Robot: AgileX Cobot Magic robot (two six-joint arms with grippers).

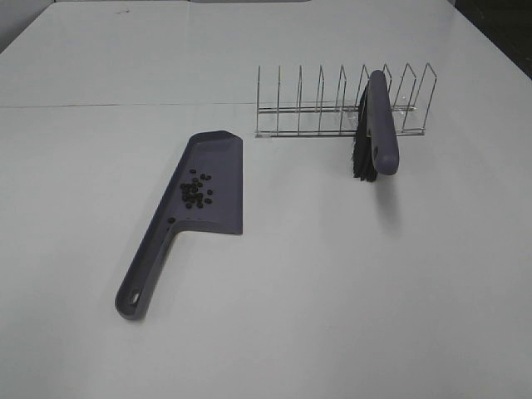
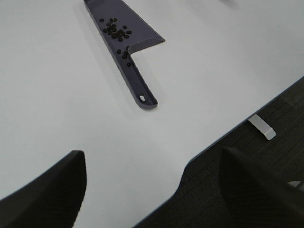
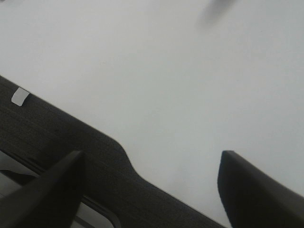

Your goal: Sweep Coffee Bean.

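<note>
The coffee beans (image 1: 195,192) already lie in the dustpan (image 1: 218,158); the brush (image 1: 378,125) rests in its wire rack (image 1: 307,104). Both my grippers, left (image 2: 152,190) and right (image 3: 149,190), hang spread wide and empty, so little seems left.

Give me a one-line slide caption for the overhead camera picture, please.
Coffee beans lie gathered on a purple-grey dustpan, while the brush leans in a wire rack.

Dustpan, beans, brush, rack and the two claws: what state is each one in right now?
Dustpan: flat on the table, holding beans.
Coffee beans: clustered in the dustpan.
Brush: propped in the wire rack, bristles down.
Left gripper: open, holding nothing.
Right gripper: open, holding nothing.
</note>
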